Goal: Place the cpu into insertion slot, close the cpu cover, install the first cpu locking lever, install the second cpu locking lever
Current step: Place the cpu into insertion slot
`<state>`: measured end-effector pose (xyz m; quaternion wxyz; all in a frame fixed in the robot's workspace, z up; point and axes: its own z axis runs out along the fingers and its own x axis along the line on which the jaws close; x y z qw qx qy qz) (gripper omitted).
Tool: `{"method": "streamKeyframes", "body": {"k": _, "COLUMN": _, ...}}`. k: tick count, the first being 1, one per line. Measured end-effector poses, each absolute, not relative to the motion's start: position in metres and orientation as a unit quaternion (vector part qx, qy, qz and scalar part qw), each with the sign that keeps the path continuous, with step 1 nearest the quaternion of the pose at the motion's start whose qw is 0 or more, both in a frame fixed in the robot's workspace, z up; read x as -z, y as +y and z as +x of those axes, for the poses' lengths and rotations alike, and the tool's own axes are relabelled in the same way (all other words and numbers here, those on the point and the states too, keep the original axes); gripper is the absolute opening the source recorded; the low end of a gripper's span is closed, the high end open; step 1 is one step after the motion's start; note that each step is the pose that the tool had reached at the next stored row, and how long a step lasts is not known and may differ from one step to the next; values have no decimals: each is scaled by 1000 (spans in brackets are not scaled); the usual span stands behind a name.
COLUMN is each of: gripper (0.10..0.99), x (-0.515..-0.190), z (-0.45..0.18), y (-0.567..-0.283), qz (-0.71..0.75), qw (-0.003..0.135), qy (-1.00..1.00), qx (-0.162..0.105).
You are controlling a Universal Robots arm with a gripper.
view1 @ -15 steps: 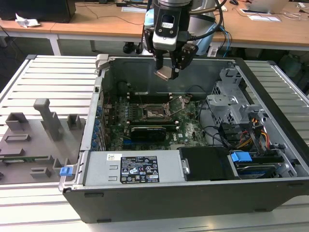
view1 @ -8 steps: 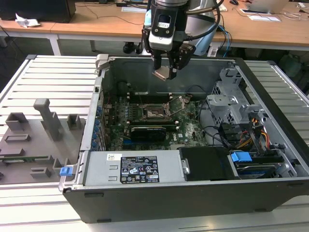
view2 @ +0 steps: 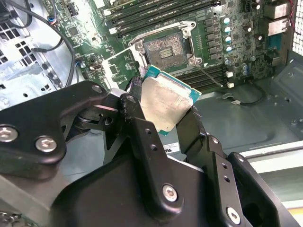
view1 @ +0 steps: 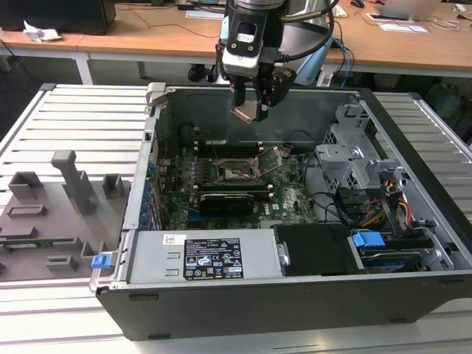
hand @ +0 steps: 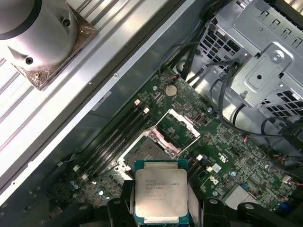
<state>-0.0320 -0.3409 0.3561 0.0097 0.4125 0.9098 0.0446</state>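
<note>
gripper (view1: 251,112) pinching chip (hand: 161,196) by its edges | above socket (hand: 149,147) (cover (hand: 179,124) raised) | risk: skewed seating may damage socket

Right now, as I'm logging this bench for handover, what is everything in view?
cpu: one, silver-grey face, green edges, gripped above the motherboard.
insertion slot: one, black, grey rim, on the motherboard, uncovered.
cpu cover: one, silver, flipped open beside the insertion slot.
motherboard: one, green, inside the computer case.
computer case: one, black, open, on the slatted table.
power supply: one, grey, inside the case.
drive cage: one, silver, exterior view's right.
fixture tray: one, grey, exterior view's left.
end effector: one, black, shut on the cpu.
</note>
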Motion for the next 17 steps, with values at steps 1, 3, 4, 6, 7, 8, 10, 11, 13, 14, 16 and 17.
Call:
{"method": "streamKeyframes", "body": {"k": 1, "gripper": 537, "x": -356, "z": -32, "y": -341, "qz": 418, "qw": 10, "qy": 907, "qx": -44}}
{"method": "streamKeyframes", "body": {"k": 3, "gripper": 537, "x": -356, "z": -32, "y": -341, "qz": 430, "qw": 11, "qy": 902, "qx": -44}}
{"method": "streamKeyframes", "body": {"k": 4, "gripper": 537, "x": -356, "z": -32, "y": -341, "qz": 437, "qw": 11, "qy": 899, "qx": -44}}
{"method": "streamKeyframes", "body": {"k": 6, "gripper": 537, "x": -356, "z": -32, "y": -341, "qz": 446, "qw": 11, "qy": 894, "qx": -44}}
{"method": "streamKeyframes", "body": {"k": 7, "gripper": 537, "x": -356, "z": -32, "y": -341, "qz": 451, "qw": 12, "qy": 891, "qx": -44}}
{"method": "streamKeyframes", "body": {"k": 8, "gripper": 537, "x": -356, "z": -32, "y": -341, "qz": 454, "qw": 12, "qy": 890, "qx": -44}}
{"method": "streamKeyframes", "body": {"k": 10, "gripper": 537, "x": -356, "z": -32, "y": -341, "qz": 459, "qw": 12, "qy": 887, "qx": -44}}
{"method": "streamKeyframes", "body": {"k": 11, "gripper": 537, "x": -356, "z": -32, "y": -341, "qz": 461, "qw": 12, "qy": 886, "qx": -44}}
{"method": "streamKeyframes", "body": {"k": 13, "gripper": 537, "x": -356, "z": -32, "y": -341, "qz": 467, "qw": 12, "qy": 883, "qx": -44}}
{"method": "streamKeyframes", "body": {"k": 14, "gripper": 537, "x": -356, "z": -32, "y": -341, "qz": 469, "qw": 12, "qy": 882, "qx": -44}}
{"method": "streamKeyframes", "body": {"k": 16, "gripper": 537, "x": -355, "z": -32, "y": -341, "qz": 474, "qw": 13, "qy": 879, "qx": -44}}
{"method": "streamKeyframes", "body": {"k": 17, "gripper": 537, "x": -355, "z": -32, "y": -341, "qz": 476, "qw": 13, "qy": 878, "qx": -44}}
